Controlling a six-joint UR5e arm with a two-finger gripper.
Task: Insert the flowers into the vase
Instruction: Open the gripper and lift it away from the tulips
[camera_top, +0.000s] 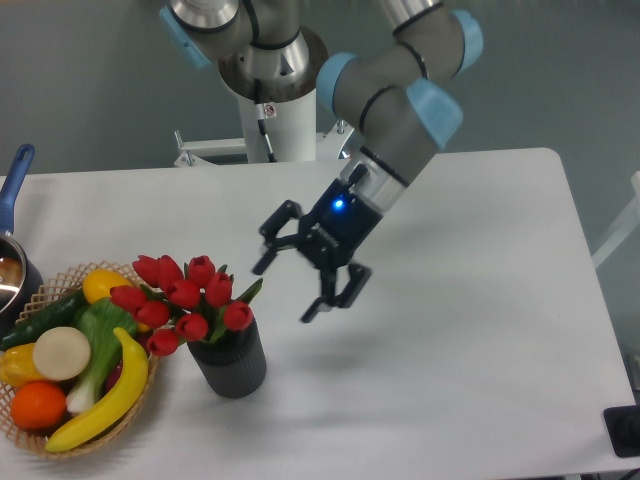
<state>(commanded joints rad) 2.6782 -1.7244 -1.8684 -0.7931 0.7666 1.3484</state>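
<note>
- Flowers (185, 300): you can see the bunch of red tulip buds standing in the vase (231, 362), near the left side of the table (470, 350). The buds lean left, out over the vase's rim and toward the wicker basket (60, 445), with a green leaf poking up on the right side of the bunch.
- The vase is a dark grey ribbed cylinder, upright on the tabletop, just beside the basket's right edge.
- Your gripper (288, 290) hangs in the air to the right of the bunch and above the table, clear of both flowers and vase. Its two black fingers are spread wide apart and nothing sits between them. A blue light glows on the wrist behind it.
- The basket at the near left holds plastic fruit and vegetables: a banana (105, 395), an orange (38, 405), a cucumber (40, 318) and others.
- At the far left edge you can see part of a pot with a blue handle (14, 195).
- The arm's white base (275, 120) stands at the far side of the table.
</note>
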